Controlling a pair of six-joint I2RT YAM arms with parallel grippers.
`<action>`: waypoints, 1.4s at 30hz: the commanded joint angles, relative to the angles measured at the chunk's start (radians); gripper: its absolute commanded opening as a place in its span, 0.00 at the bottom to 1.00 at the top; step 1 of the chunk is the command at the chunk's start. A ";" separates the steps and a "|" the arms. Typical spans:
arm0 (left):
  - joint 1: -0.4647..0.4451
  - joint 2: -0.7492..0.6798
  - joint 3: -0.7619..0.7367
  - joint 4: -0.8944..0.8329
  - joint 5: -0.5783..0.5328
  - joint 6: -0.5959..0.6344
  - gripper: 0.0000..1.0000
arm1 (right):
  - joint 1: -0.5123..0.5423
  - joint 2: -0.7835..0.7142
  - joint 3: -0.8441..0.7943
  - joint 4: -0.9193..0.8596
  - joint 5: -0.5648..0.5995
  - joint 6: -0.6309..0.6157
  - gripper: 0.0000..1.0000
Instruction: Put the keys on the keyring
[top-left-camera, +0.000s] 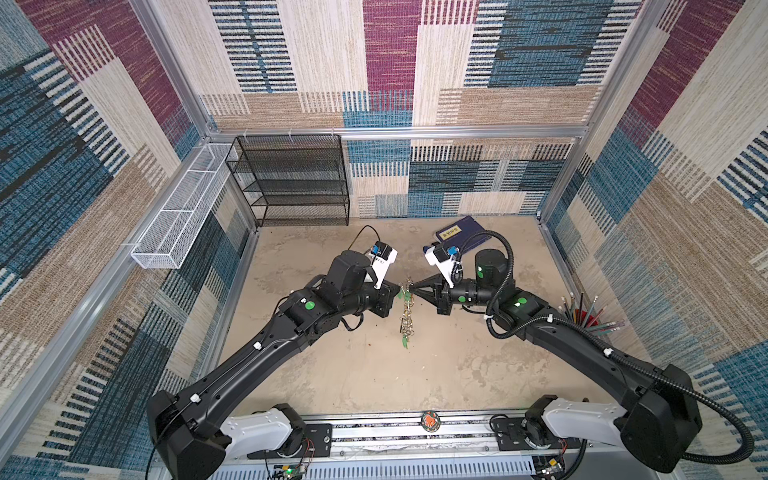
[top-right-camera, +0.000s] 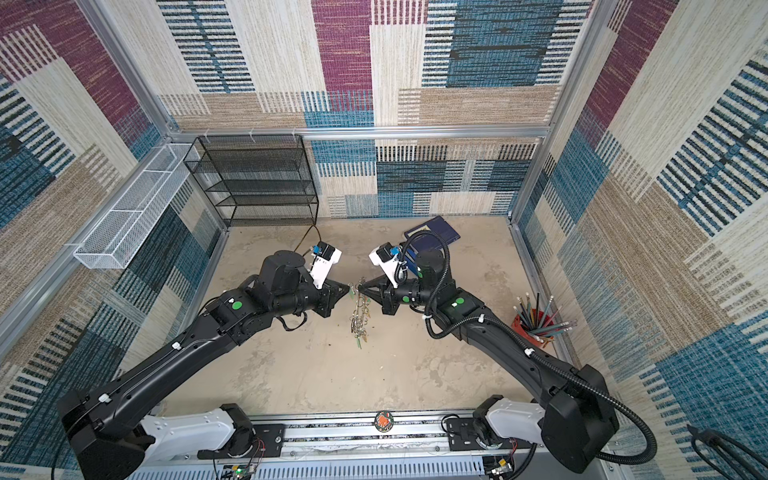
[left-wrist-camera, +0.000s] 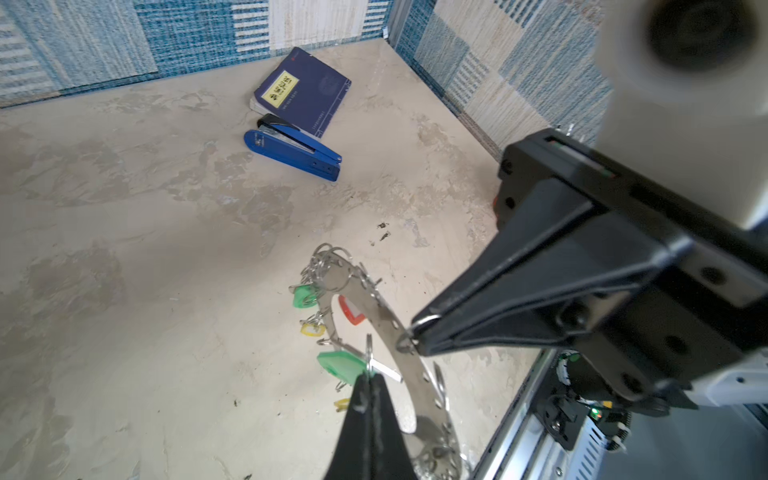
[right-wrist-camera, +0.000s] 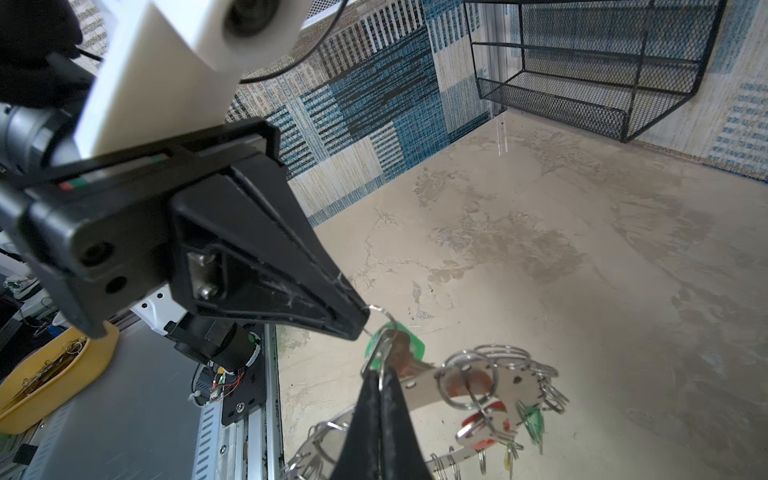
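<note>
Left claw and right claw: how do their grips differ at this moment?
The left claw pinches the split ring carrying the green-tagged key; the right claw pinches a small ring on the rim of the keyring. In both top views the left claw reaches in from the left, the right claw from the right, tips nearly meeting. Shared: both are shut and raised, with the keyring dangling below them.

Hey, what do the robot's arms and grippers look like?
The left arm and right arm are black with white base links, green stickers and white cable ties; a ribbed hose follows the right. The left gripper and right gripper are black tapering wedges under white camera mounts.
</note>
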 joint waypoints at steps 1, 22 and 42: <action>0.000 -0.002 0.013 0.009 0.126 0.066 0.00 | 0.002 0.003 0.003 0.069 -0.006 0.006 0.00; 0.002 0.035 0.044 -0.080 0.039 0.116 0.00 | 0.002 -0.003 0.000 0.058 0.024 0.007 0.00; 0.015 0.102 -0.178 -0.080 0.423 0.093 0.00 | -0.092 -0.058 -0.075 0.035 0.394 0.130 0.00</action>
